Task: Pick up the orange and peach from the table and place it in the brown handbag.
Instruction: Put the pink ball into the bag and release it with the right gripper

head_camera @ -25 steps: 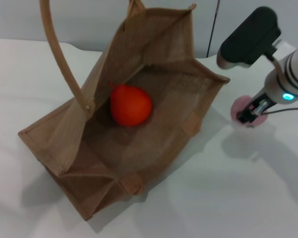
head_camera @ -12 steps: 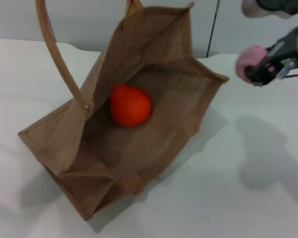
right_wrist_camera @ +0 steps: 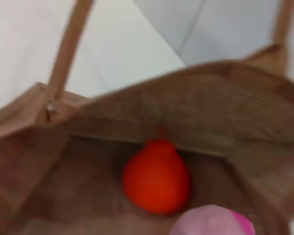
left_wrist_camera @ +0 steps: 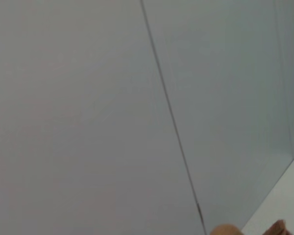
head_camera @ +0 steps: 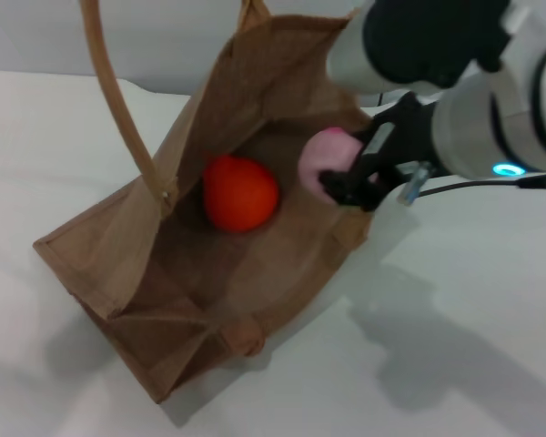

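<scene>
The brown handbag (head_camera: 118, 264) lies open on the white table (head_camera: 455, 364), one handle (head_camera: 118, 100) held up at the left. The orange (head_camera: 241, 193) rests inside it; it also shows in the right wrist view (right_wrist_camera: 157, 178). My right gripper (head_camera: 346, 177) is shut on the pale pink peach (head_camera: 326, 157) and holds it above the bag's open mouth, to the right of the orange. The peach shows close to the right wrist camera (right_wrist_camera: 213, 223). My left gripper is out of sight; the left wrist view shows mostly wall.
A grey wall (head_camera: 164, 36) stands behind the table. Bare white tabletop lies to the right of and in front of the bag. The bag's upright far wall (head_camera: 291, 64) rises beside my right arm.
My right gripper lifted the peach from the table at the right and carried it left, to over the bag's opening. The orange and the bag have stayed put.
</scene>
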{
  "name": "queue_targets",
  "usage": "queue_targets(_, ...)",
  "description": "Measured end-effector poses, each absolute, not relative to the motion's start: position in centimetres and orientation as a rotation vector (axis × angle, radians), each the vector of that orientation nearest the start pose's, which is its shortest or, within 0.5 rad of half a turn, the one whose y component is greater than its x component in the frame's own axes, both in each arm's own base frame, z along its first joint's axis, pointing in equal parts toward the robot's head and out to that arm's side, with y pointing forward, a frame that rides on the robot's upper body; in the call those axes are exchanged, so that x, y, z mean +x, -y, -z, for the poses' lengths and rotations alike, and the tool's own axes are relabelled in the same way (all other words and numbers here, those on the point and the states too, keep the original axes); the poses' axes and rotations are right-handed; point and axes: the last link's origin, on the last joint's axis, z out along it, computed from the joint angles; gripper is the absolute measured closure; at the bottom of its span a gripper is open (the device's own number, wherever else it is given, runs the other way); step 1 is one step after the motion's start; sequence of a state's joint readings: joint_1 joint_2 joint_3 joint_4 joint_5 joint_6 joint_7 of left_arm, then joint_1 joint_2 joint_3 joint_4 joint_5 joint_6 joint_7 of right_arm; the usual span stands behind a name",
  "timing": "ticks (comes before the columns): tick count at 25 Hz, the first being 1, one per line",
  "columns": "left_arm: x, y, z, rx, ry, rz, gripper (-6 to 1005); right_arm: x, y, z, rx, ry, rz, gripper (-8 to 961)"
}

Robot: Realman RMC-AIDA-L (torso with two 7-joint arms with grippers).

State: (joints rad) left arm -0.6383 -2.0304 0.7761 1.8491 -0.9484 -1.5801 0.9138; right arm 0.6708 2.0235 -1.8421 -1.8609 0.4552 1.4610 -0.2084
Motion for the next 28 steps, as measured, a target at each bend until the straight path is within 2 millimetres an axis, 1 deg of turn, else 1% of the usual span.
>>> queue_targets(3, -8.0, -36.3, -18.2, -2.323, 0.231, 0.345, 875, 3.9, -33.1, 2.2, -2.545, -0.327, 0.230, 482)
queue_targets(4, -7.3, -36.3, -17.7, -2.343, 0.212, 0.342, 875, 3.9, -33.5, 2.4, -2.537, -0.332, 0.203, 483)
queue_targets(9, -6.5, -36.1, -16.9, -2.371, 0.186, 0.333, 875, 3.6, -35.3, 2.5, -2.503, -0.348, 0.112, 483)
queue_targets(12, -5.9, -35.8, -17.0, -2.366, 0.166, 0.336, 874, 3.8, -36.5, 3.0, -2.494, -0.377, 0.141, 480)
queue_targets(16, -5.6, -35.7, -16.8, -2.371, 0.154, 0.339, 874, 5.1, -38.4, 4.6, -2.480, -0.468, 0.262, 476)
queue_targets(19, -5.3, -35.8, -16.8, -2.373, 0.146, 0.341, 874, 5.2, -38.5, 5.4, -2.485, -0.457, 0.297, 473)
queue_targets(22, -5.3, -35.8, -16.8, -2.371, 0.144, 0.341, 874, 4.5, -38.1, 5.6, -2.498, -0.417, 0.262, 470)
queue_targets(24, -5.3, -35.8, -16.8, -2.370, 0.145, 0.340, 873, 3.9, -38.0, 5.5, -2.503, -0.404, 0.227, 468)
queue_targets(27, -5.4, -35.8, -16.9, -2.366, 0.149, 0.342, 873, 3.2, -37.7, 5.1, -2.507, -0.393, 0.198, 239)
queue_targets(28, -5.4, -35.8, -17.0, -2.362, 0.153, 0.342, 873, 3.1, -37.5, 4.9, -2.508, -0.389, 0.195, 231)
